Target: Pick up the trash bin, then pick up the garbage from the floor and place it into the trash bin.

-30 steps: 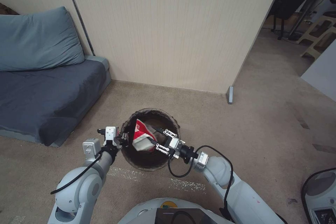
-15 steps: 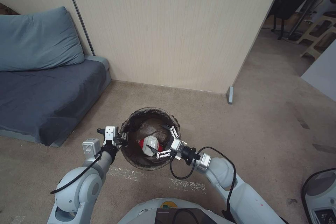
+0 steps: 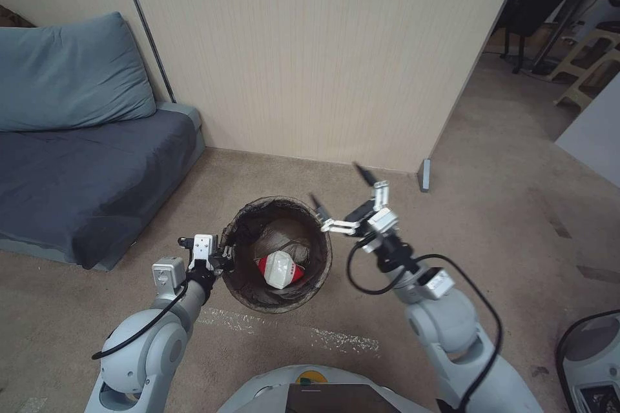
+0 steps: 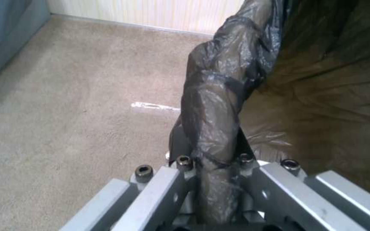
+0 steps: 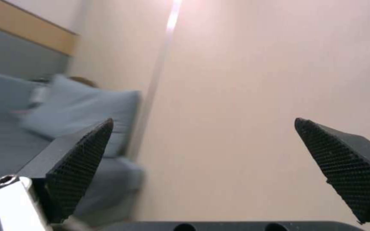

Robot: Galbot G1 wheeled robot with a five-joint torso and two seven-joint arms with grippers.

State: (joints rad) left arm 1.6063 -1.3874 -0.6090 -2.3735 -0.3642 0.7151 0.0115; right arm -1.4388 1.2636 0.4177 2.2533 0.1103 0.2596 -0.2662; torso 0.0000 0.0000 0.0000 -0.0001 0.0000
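round trash bin (image 3: 278, 297) with crinkled dark liner, rim clamped by left pincer (image 3: 223, 258), crumpled carton (image 3: 279, 269) inside, right pincer (image 3: 342, 195) wide

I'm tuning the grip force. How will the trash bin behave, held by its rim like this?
The trash bin probably stays light: it holds little beyond one crumpled carton. The left gripper pinches one side of the rim through the liner bag, so the film may slip and the bin may tilt.

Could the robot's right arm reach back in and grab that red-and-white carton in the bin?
Probably yes: the right gripper hangs open just beside the trash bin, whose mouth is uncovered, and the carton lies on top inside.
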